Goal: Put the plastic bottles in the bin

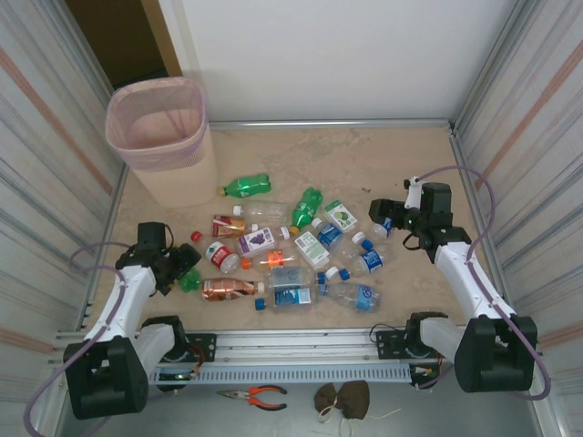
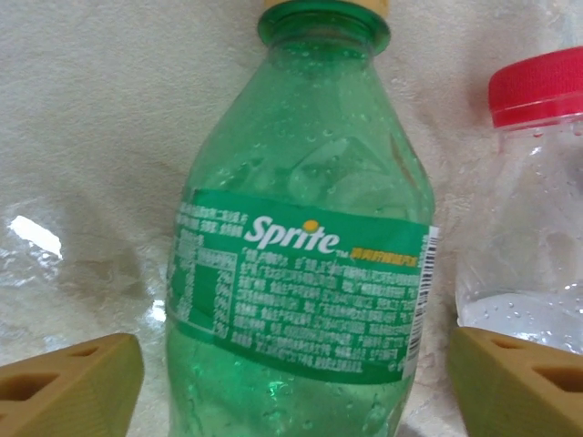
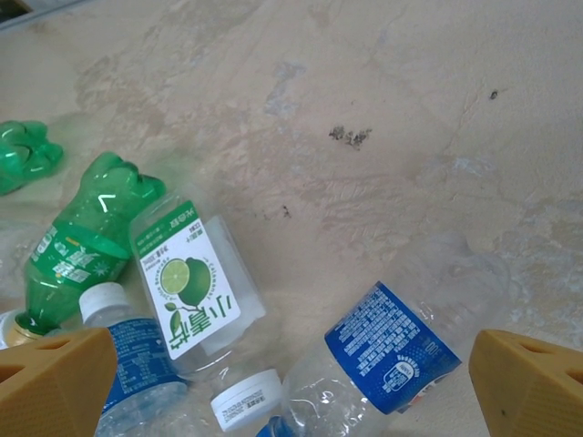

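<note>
Green Sprite bottle inside closing left tool, right tool released, open floor beyond

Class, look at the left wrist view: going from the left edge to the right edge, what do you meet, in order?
Yellow gripper fingertip → green Sprite bottle → clear red-capped bottle.
</note>
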Controlling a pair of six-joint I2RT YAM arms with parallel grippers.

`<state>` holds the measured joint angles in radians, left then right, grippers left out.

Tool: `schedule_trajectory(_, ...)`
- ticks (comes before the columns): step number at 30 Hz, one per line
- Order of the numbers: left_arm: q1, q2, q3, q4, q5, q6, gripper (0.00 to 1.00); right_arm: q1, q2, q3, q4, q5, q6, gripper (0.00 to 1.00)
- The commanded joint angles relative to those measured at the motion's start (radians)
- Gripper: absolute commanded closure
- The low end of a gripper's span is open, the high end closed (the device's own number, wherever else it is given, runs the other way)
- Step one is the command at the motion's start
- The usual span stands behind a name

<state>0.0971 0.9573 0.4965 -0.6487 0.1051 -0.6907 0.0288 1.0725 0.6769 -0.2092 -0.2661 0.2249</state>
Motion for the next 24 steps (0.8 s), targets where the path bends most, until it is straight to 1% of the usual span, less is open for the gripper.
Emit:
schedule_trajectory(1, 0.006, 0.004, -0.015, 0.04, 0.012, -0.005, 0.2, 0.006, -0.025, 0.032, -0.016, -0.018, -0.006, 0.02)
schedule_trajectory(4, 0.006, 0.019, -0.021, 0.056, -0.009, 0.005, 0.25, 0.007, -0.026, 0.033, -0.022, -0.024, -0.001, 0.01)
schedule_trajectory(7, 0.009, 0.043, -0.022, 0.066, -0.03, 0.018, 0.27, 0.006, -0.026, 0.043, -0.036, -0.03, -0.002, 0.01)
schedule_trajectory(11, 0.01, 0.071, -0.029, 0.096, -0.018, 0.019, 0.31, 0.006, -0.041, 0.049, -0.049, -0.032, -0.001, 0.01)
schedule_trajectory(15, 0.012, 0.084, -0.032, 0.11, -0.014, 0.019, 0.39, 0.006, -0.051, 0.049, -0.057, -0.029, -0.002, 0.01)
schedule_trajectory(18, 0.012, 0.061, -0.028, 0.107, -0.003, 0.03, 0.47, 0.006, -0.055, 0.056, -0.065, -0.037, -0.002, 0.01)
schedule_trajectory(24, 0.012, -0.075, 0.019, 0.023, -0.031, 0.037, 0.46, 0.006, -0.072, 0.088, -0.103, -0.052, -0.002, 0.0)
